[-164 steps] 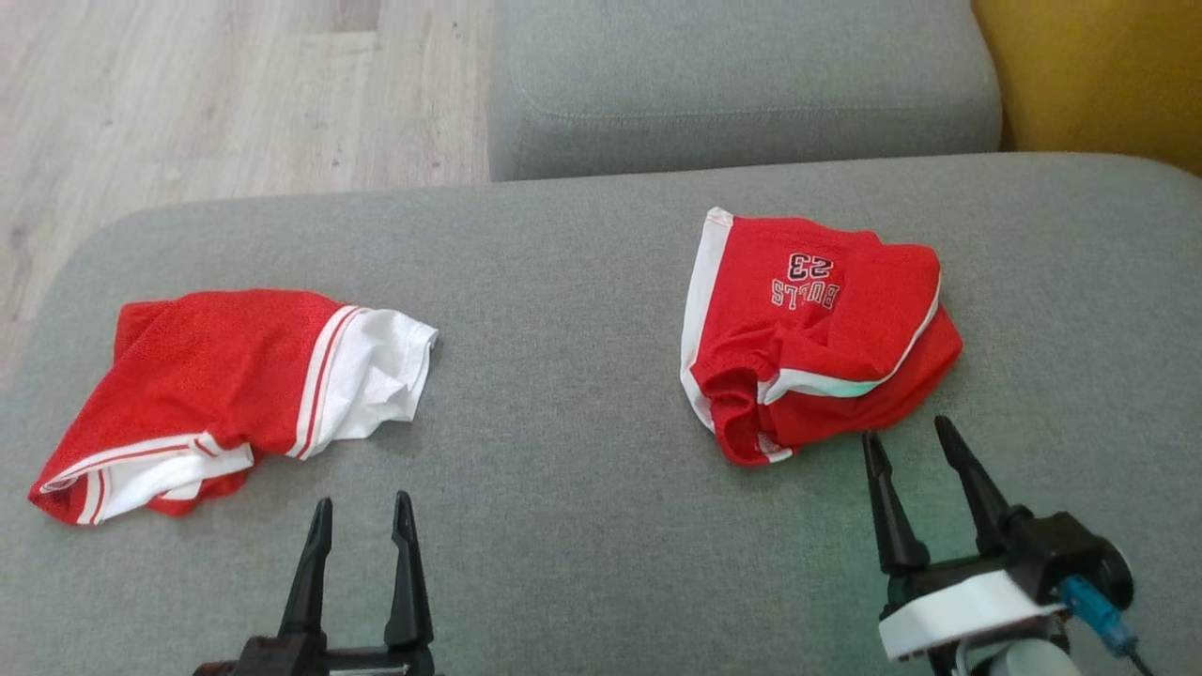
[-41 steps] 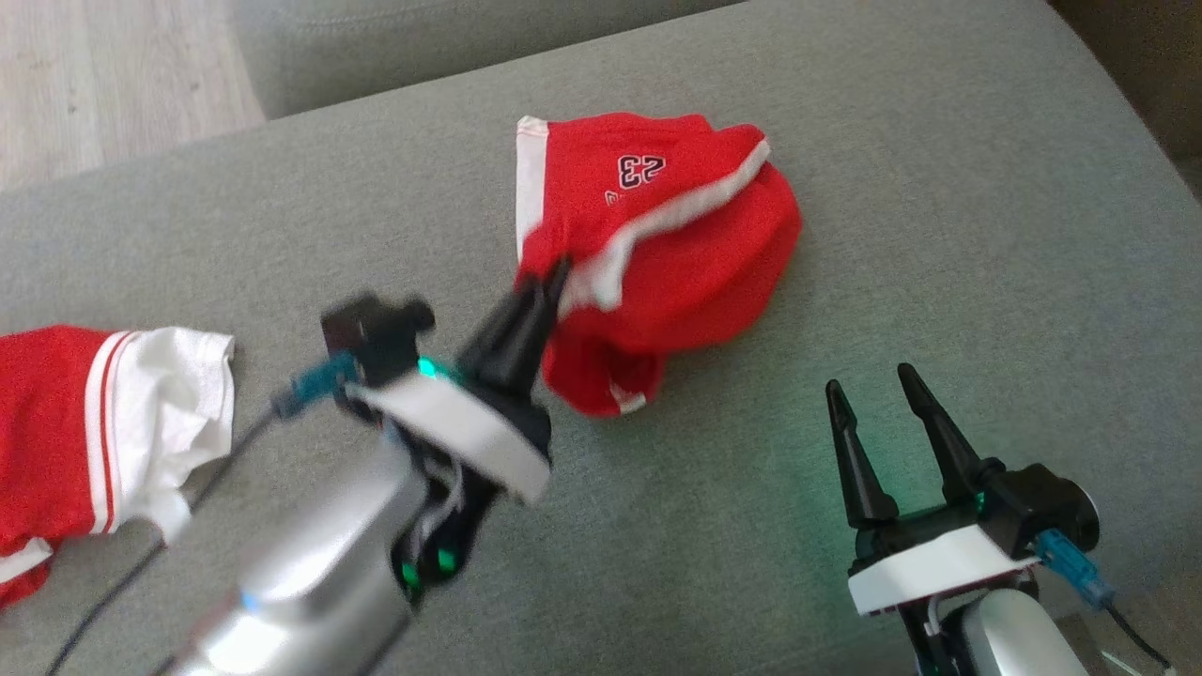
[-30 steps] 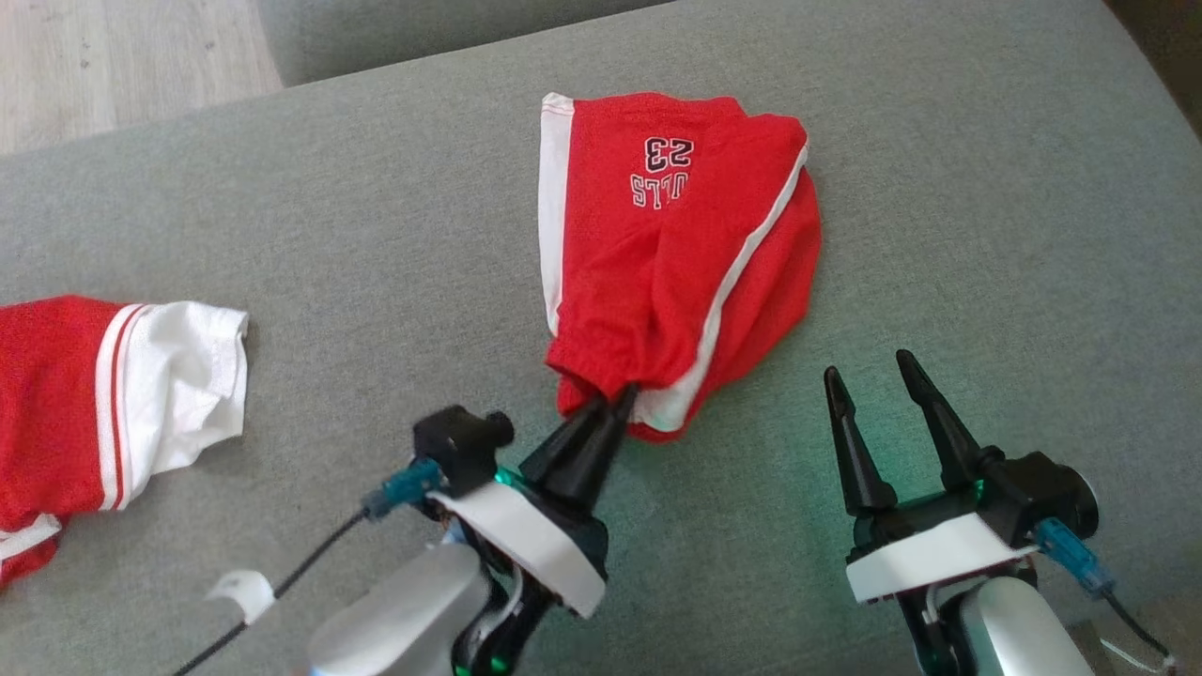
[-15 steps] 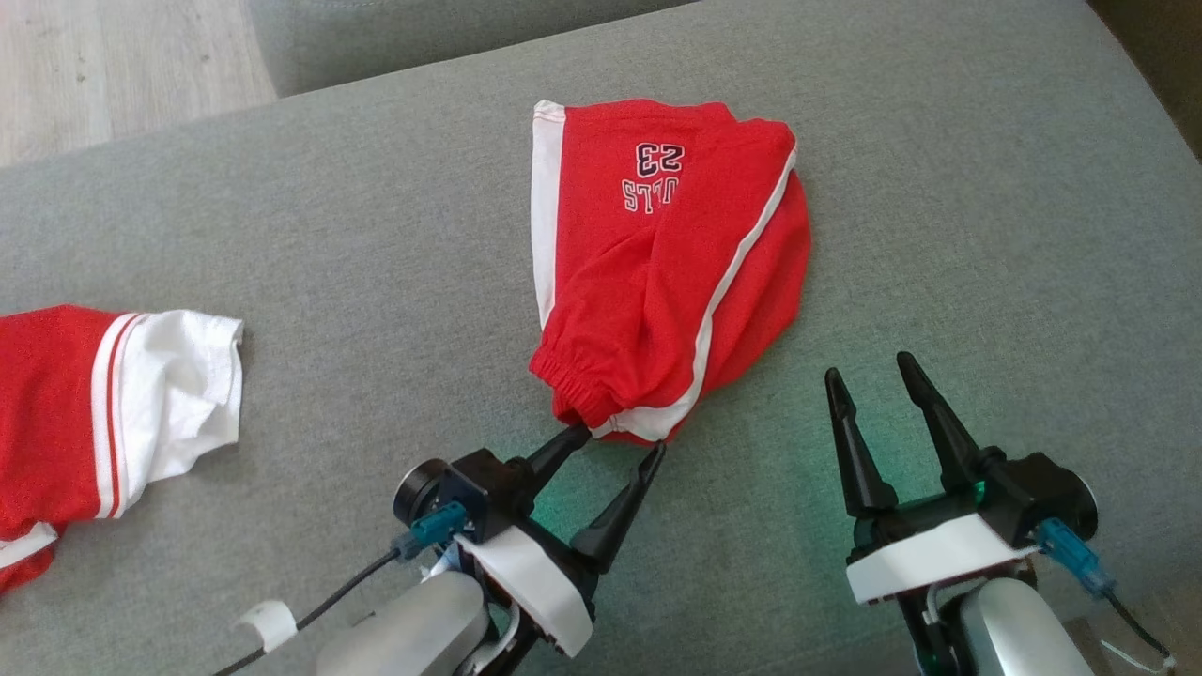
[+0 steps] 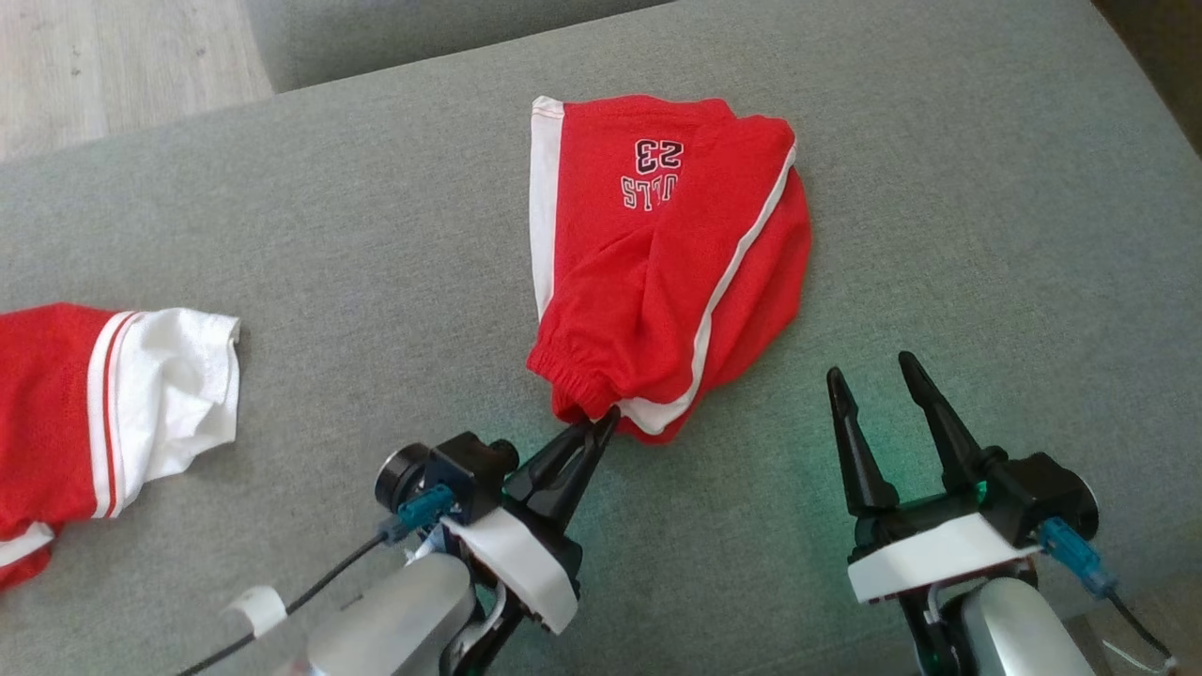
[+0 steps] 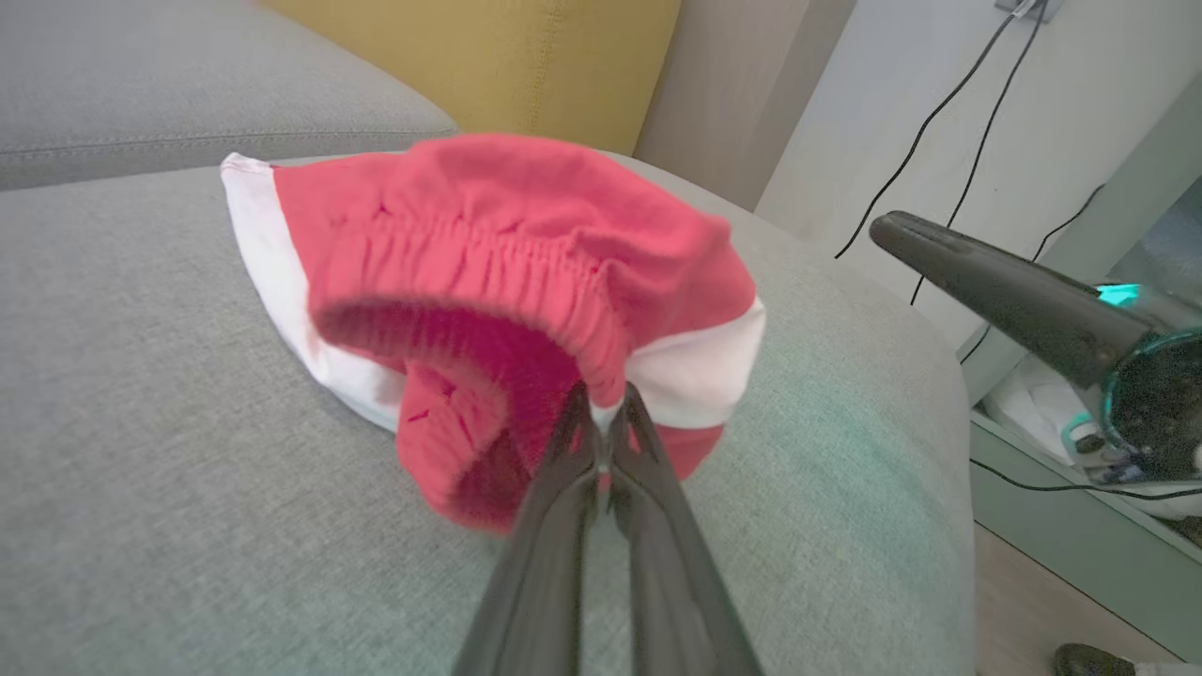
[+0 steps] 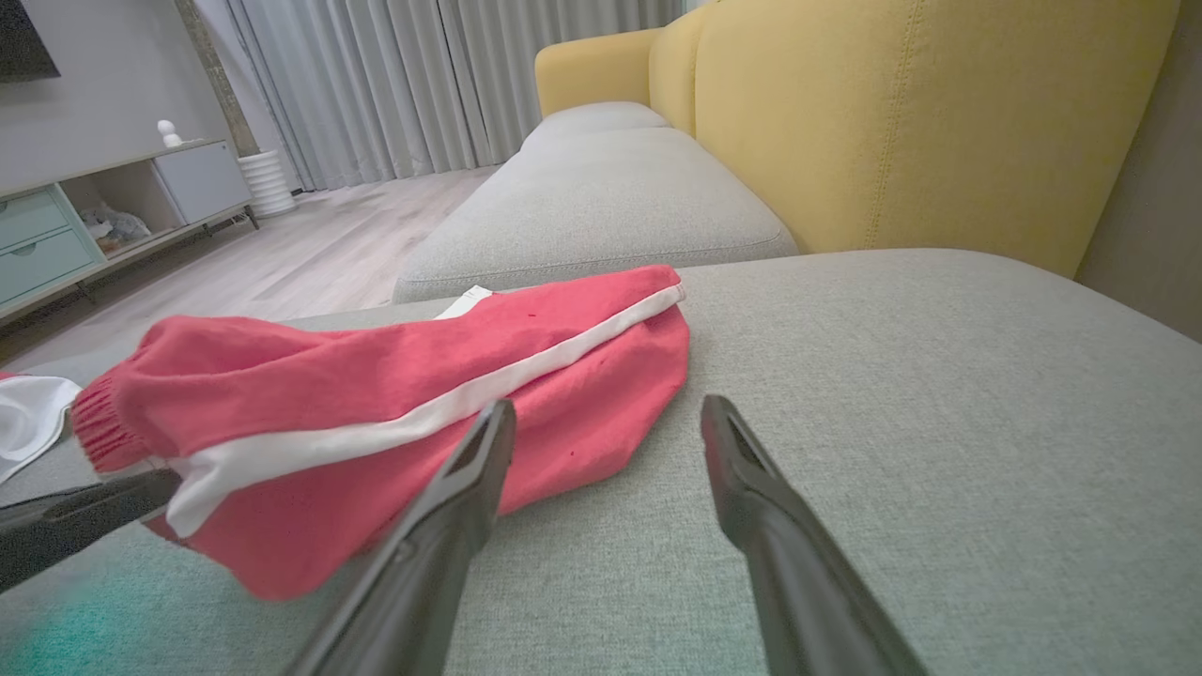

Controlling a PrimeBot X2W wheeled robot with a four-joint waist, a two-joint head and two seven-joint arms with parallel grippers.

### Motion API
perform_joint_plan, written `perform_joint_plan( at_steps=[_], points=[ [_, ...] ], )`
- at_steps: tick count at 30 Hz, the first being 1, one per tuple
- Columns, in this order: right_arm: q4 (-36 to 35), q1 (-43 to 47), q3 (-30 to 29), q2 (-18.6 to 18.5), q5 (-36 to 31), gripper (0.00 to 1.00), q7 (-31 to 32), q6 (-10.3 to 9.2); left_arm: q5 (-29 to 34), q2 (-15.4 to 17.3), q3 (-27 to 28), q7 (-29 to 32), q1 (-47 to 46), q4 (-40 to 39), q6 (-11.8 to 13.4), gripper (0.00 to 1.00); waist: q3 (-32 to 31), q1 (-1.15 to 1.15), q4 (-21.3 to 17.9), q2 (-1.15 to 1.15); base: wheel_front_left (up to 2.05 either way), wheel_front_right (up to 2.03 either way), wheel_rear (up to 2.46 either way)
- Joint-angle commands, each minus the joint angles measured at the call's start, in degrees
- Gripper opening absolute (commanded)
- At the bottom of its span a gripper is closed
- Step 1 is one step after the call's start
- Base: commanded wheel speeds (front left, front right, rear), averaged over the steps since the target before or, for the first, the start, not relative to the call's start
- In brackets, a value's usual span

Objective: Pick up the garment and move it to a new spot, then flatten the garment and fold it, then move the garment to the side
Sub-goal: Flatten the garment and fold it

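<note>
The garment (image 5: 657, 263) is a pair of red shorts with white side stripes and upside-down "BULLS 23" lettering, lying crumpled mid-cushion. My left gripper (image 5: 601, 422) is shut on the near hem of its elastic waistband; the left wrist view shows the fingertips (image 6: 601, 404) pinching fabric where red elastic meets the white stripe of the garment (image 6: 507, 244). My right gripper (image 5: 871, 368) stands open to the right of the shorts, nothing between its fingers. In the right wrist view the right gripper (image 7: 608, 406) points past the right edge of the garment (image 7: 376, 404).
A second red and white garment (image 5: 103, 404) lies at the far left of the grey sofa cushion (image 5: 939, 141). Another grey cushion (image 5: 423, 28) adjoins at the back, with wood floor (image 5: 113, 56) beyond. A yellow backrest (image 7: 892, 113) rises to the right.
Half a second ago my left gripper stood open at the waistband; it has now shut on the hem. The right gripper has not moved.
</note>
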Motion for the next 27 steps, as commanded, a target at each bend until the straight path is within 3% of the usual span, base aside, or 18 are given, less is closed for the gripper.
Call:
perform_joint_plan(
  at_steps=[1, 7, 12, 16, 22, 27],
  points=[
    [-1.4, -1.6, 1.0, -0.1, 0.2, 1.0, -0.2, -0.04, 0.5, 0.1, 2.0, -0.6, -2.6, -1.1, -0.6, 0.0, -0.1, 0.0, 0.0, 0.0, 0.0, 0.0, 0.0],
    [-1.3, -1.3, 1.1, -0.1, 1.0, 1.0, -0.2, -0.04, 0.9, -0.4, 2.1, -0.5, -9.9, -4.0, -2.3, 0.0, -1.6, 0.0, 0.2, 0.0, 0.0, 0.0, 0.0],
    [-1.2, -0.5, 1.1, -0.1, 1.8, 1.0, -0.2, -0.04, -0.3, 1.6, 5.2, 0.4, -16.1, -9.3, -2.6, 0.0, -3.4, 0.0, 0.0, 0.0, 0.0, 0.0, 0.0],
    [-1.1, 0.6, 0.3, -0.1, 2.7, 1.0, -0.2, -0.04, -1.8, 7.1, 8.8, 3.3, -18.6, -17.2, -1.5, 0.0, -4.9, 0.0, 0.8, 0.0, 0.0, 0.0, 0.0],
    [-1.5, 1.6, -0.4, -0.1, 3.5, 1.0, -0.2, -0.04, -7.5, 17.3, 15.4, 8.1, -13.4, -30.1, 4.5, 0.0, -5.7, 0.0, 4.1, 0.0, 0.0, 0.0, 0.0],
    [-1.6, 1.4, -0.3, -0.1, 3.0, 1.0, -0.2, -0.04, -11.8, 24.5, 18.5, 9.2, -5.2, -29.6, 7.9, 0.0, -4.4, 0.0, 8.5, 0.0, 0.0, 0.0, 0.0]
  ],
)
